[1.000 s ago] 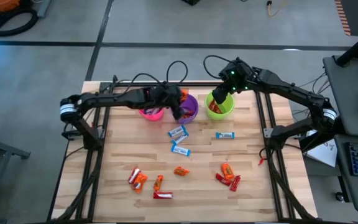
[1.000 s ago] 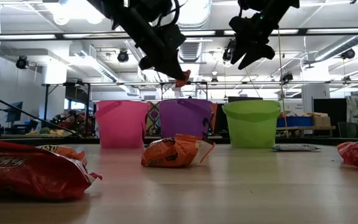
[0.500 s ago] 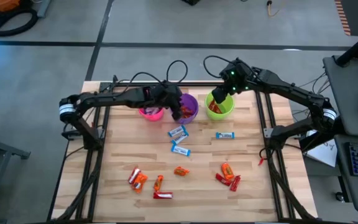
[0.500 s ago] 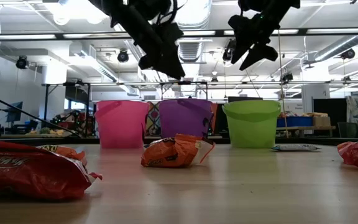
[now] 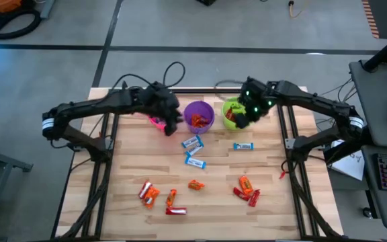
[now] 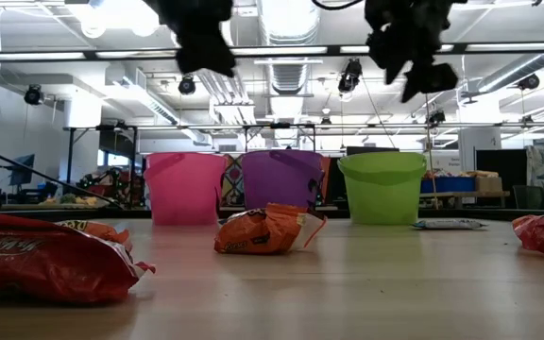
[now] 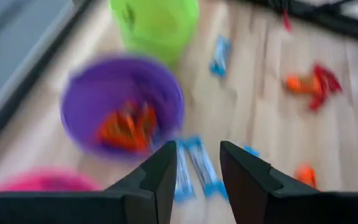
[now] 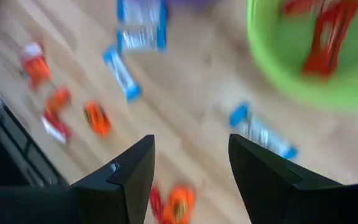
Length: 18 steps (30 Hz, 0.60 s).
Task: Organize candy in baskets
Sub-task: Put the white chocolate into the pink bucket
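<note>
Three buckets stand in a row on the table: pink (image 6: 185,187), purple (image 5: 199,116) with orange candy inside, and lime green (image 6: 382,186) with red candy (image 8: 325,37) inside. Blue candy (image 5: 192,142) lies just in front of them, and orange and red candy (image 5: 246,188) lies nearer the near edge. My left gripper (image 5: 172,123) hovers open and empty over the pink bucket's near right rim, hiding most of it. My right gripper (image 5: 242,119) hovers open and empty over the green bucket's near side.
Four blue bars (image 5: 243,146) lie mid-table; orange and red bars (image 5: 148,193) are scattered along the near part. Cables loop behind the buckets at the far edge. Bare wood shows at the table's left and right sides.
My left gripper let go of an orange candy above the purple bucket, then swung toward the table's left and now hangs over the pink bucket. My right gripper moved from the green bucket's far side toward the near edge.
</note>
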Each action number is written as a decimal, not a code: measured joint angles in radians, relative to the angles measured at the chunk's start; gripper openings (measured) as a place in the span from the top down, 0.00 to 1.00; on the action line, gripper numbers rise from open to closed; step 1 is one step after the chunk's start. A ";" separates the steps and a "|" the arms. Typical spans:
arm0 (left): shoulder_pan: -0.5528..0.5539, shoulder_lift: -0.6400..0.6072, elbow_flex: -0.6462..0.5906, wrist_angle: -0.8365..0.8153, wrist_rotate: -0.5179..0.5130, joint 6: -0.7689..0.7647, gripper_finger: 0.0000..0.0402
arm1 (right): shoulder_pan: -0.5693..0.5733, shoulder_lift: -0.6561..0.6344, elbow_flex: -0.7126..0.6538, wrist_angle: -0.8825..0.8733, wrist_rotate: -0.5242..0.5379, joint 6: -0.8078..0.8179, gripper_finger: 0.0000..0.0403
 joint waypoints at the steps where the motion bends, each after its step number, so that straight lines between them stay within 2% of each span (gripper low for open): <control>1: -0.005 -0.013 0.000 -0.049 0.010 -0.006 0.73 | 0.023 0.000 0.000 -0.032 -0.001 0.012 0.51; 5: -0.036 -0.069 -0.001 -0.194 0.011 -0.017 0.73 | 0.122 0.000 0.000 -0.113 -0.001 0.086 0.51; 9: -0.083 -0.112 -0.007 -0.266 0.012 -0.017 0.73 | 0.221 0.000 0.000 -0.115 0.006 0.187 0.51; 13: -0.139 -0.153 -0.034 -0.272 0.013 -0.017 0.73 | 0.308 0.000 0.000 -0.102 0.087 0.267 0.51; 18: -0.207 -0.212 -0.140 -0.202 0.014 -0.054 0.73 | 0.391 0.009 0.000 -0.050 0.163 0.288 0.51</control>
